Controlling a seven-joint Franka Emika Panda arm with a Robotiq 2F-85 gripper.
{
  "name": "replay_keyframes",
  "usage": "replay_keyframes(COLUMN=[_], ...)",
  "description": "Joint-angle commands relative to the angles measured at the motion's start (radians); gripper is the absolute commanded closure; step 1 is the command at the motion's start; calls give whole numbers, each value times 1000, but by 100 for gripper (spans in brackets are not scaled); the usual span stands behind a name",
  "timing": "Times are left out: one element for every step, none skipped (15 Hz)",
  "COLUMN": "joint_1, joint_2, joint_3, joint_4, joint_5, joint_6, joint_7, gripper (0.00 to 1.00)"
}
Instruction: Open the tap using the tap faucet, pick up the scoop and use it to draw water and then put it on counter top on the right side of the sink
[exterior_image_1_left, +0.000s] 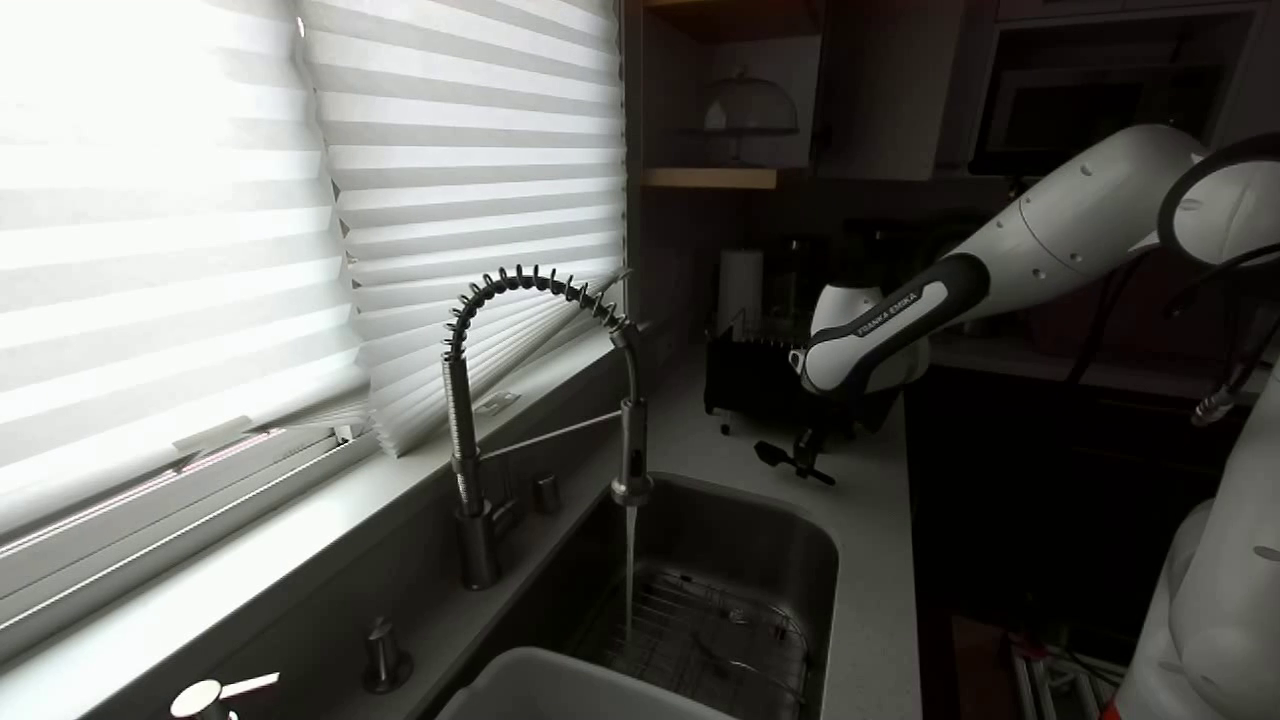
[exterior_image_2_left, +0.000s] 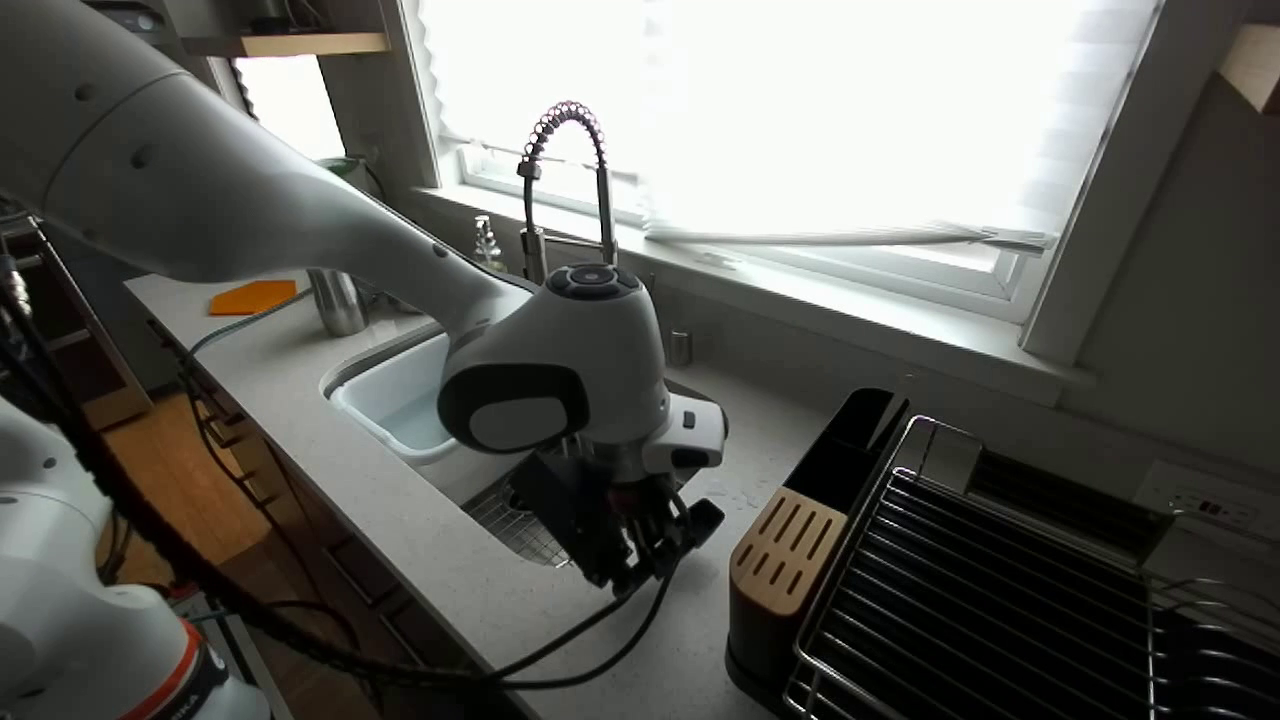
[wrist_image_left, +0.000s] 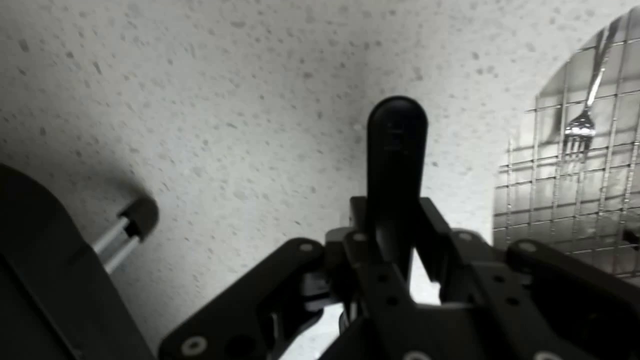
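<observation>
My gripper (wrist_image_left: 392, 215) is shut on the scoop (wrist_image_left: 397, 140), whose black rounded handle shows between the fingers in the wrist view. In an exterior view the gripper (exterior_image_1_left: 806, 450) holds the scoop (exterior_image_1_left: 772, 455) over the pale counter top (exterior_image_1_left: 872, 620), past the sink's far end. The scoop's end also shows in an exterior view (exterior_image_2_left: 706, 516). What the scoop contains cannot be seen. The chrome tap (exterior_image_1_left: 633, 450) is running, and a thin stream of water (exterior_image_1_left: 630, 570) falls into the grey sink (exterior_image_1_left: 760, 525). The tap's arch (exterior_image_2_left: 566, 112) stands behind the arm.
A black dish rack (exterior_image_2_left: 1000, 560) with a wood-topped cutlery holder (exterior_image_2_left: 785, 550) stands close to the gripper. A white tub (exterior_image_2_left: 400, 425) sits in the sink's near part. A fork (wrist_image_left: 582, 122) lies on the sink's grid. A black cable (exterior_image_2_left: 440, 678) hangs from the arm.
</observation>
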Motion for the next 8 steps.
replay_keyframes(joint_1=[56, 74, 91, 108, 123, 138, 152, 164], joint_2=[-79, -94, -107, -119, -127, -135, -140, -145], joint_3=[26, 32, 37, 41, 43, 46, 48, 50], joint_4=[-5, -2, 2, 6, 11, 15, 20, 26], joint_5=[70, 87, 103, 117, 127, 139, 149, 156], joint_6=[-111, -149, -189, -223, -256, -287, -318, -349], joint_7=[-150, -187, -225, -264, -305, -344, -383, -423], gripper=[94, 94, 94, 94, 94, 94, 94, 94])
